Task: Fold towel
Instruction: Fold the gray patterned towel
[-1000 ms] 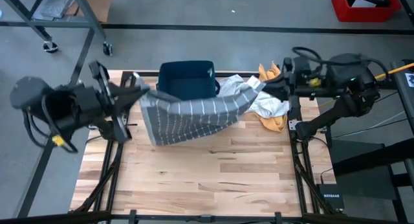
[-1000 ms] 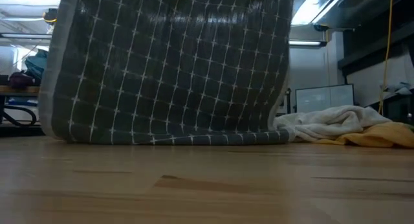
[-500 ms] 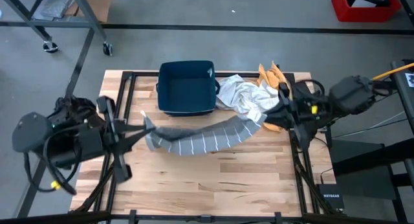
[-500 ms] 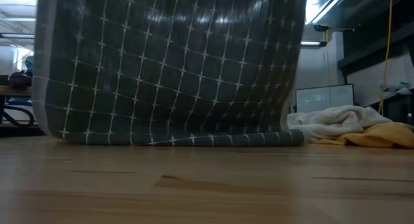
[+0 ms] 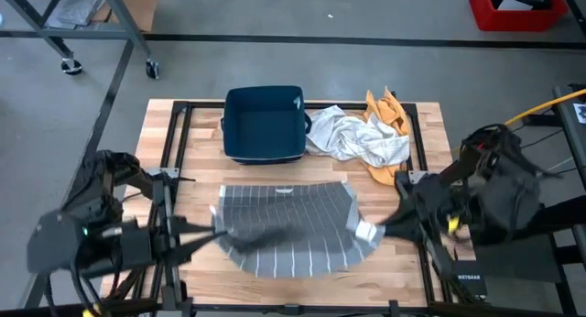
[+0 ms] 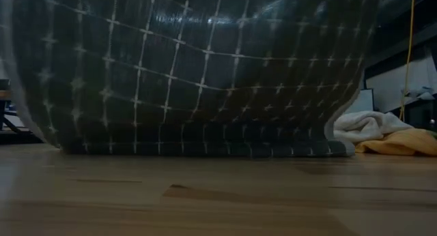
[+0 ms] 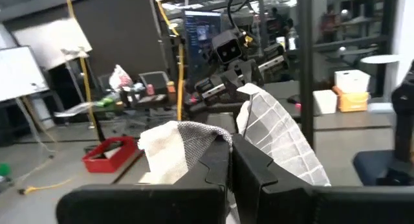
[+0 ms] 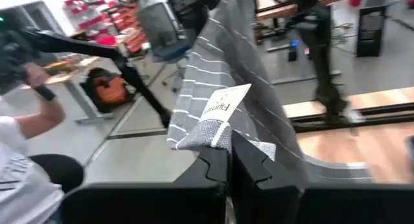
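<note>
Robotics lab/workshop. Concrete floor (image 5: 275,65), wheeled metal frame (image 5: 69,33), red toolbox (image 5: 513,7). Wrist views: whiteboard (image 7: 22,72), monitor (image 7: 200,30), cluttered benches (image 7: 129,94), office chair (image 8: 158,26), red bins (image 8: 81,4), person (image 8: 19,159) watching.

Towel (image 5: 288,227) spans the table's (image 5: 385,280) front — bin (image 5: 265,125) behind, cloths (image 5: 362,138) behind-right.
</note>
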Controlling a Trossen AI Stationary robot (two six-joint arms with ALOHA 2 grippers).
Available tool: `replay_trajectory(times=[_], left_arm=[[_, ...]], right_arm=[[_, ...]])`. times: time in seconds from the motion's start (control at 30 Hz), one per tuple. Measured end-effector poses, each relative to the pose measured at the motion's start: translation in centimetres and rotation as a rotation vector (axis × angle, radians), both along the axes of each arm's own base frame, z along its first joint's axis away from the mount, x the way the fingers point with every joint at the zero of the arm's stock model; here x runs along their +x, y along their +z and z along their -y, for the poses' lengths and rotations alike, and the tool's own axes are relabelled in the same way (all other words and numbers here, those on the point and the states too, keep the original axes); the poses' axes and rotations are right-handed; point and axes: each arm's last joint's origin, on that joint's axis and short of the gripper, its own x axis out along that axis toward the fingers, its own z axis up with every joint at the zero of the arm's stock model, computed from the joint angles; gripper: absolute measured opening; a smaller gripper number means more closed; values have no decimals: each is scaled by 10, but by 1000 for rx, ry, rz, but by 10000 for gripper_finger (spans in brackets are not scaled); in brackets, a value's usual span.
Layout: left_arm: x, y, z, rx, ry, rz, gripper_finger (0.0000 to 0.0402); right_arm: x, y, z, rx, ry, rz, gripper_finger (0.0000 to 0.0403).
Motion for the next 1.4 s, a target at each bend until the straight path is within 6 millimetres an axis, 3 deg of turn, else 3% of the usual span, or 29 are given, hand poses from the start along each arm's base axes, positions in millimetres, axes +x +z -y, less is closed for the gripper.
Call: replay_trajectory(times=[0.33, 0.6, 0.73, 0.97, 1.4], left_arm=[[-11, -19, 42, -81, -97, 1, 0], [-18, -43, 79, -88, -160, -22, 0], [-18, -57, 96, -53, -133, -39, 0], [-27, -80, 111, 35, 68, -59, 0], [-25, -113, 93, 56, 92, -65, 0]], right_arm=[[20, -28, -77, 46, -56, 47, 1], [33, -54, -121, 121, -133, 54, 1], [39, -64, -130, 141, -178, 46, 1], [47, -78, -139, 158, -274, 39, 1], [55, -97, -149, 148, -403, 43, 1]])
